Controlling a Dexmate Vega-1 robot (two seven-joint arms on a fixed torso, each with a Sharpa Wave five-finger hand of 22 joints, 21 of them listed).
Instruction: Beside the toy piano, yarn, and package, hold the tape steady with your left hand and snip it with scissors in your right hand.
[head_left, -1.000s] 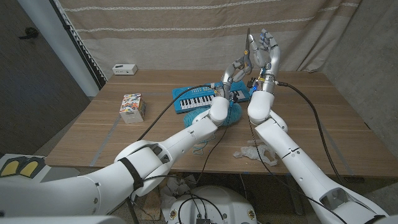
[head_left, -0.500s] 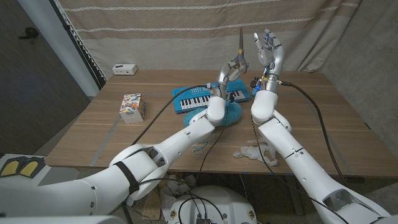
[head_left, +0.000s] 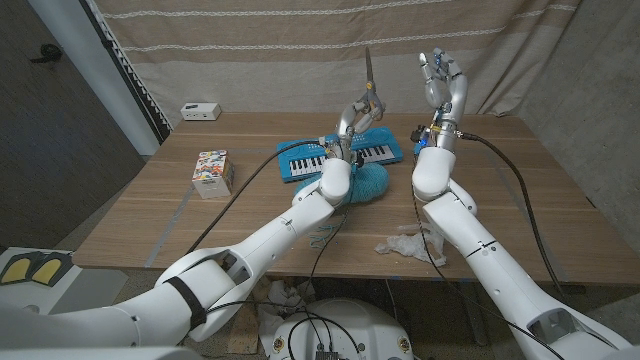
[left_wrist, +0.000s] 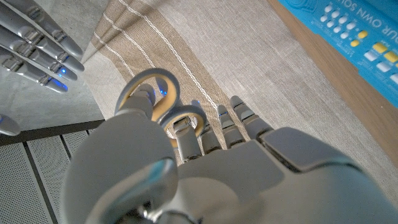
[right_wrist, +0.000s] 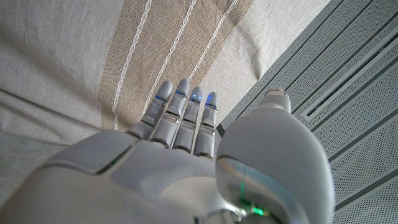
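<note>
Scissors held upright in the left hand, right hand raised and empty

Near the worktop's left edge stands a small colourful package (head_left: 212, 172); the left hand (head_left: 356, 112) is lifted above the far edge, fingers through the scissors' (head_left: 368, 88) handles, blades shut and pointing straight up, long axis vertical; beneath it the blue toy piano (head_left: 310, 158) and blue yarn (head_left: 372, 183) are partly hidden by the forearm; the right hand (head_left: 444, 85) is held high, fingers spread and upright, holding nothing; I cannot make out any tape.
</note>
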